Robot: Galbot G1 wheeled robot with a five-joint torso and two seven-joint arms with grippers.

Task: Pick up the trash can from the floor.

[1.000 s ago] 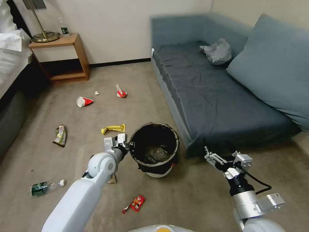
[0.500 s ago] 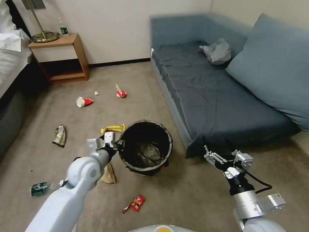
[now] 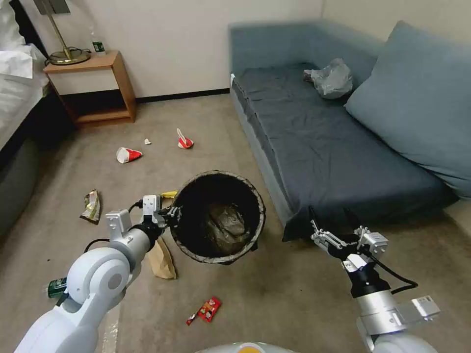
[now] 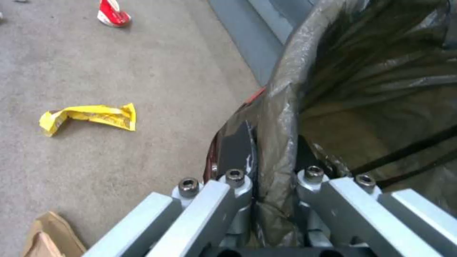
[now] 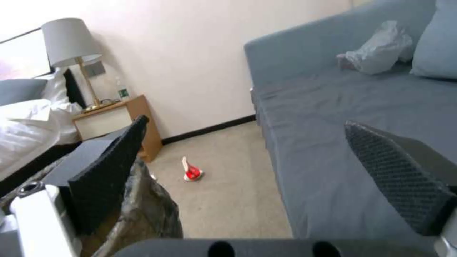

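Trash can (image 3: 219, 215) hangs tilted above the floor (image 3: 274, 304), its black bag liner (image 4: 281, 117) folded over the rim, and the left gripper (image 3: 167, 216) is clamped on that rim at the can's left side, one finger inside and one outside. Beneath and beside it on the carpet lie a brown paper bag (image 3: 161, 259), a yellow wrapper (image 4: 90, 117) and a red snack packet (image 3: 206, 310). The right gripper (image 3: 333, 226) waits with jaws apart near the front corner of the blue sofa (image 3: 333, 147), well clear of the can.
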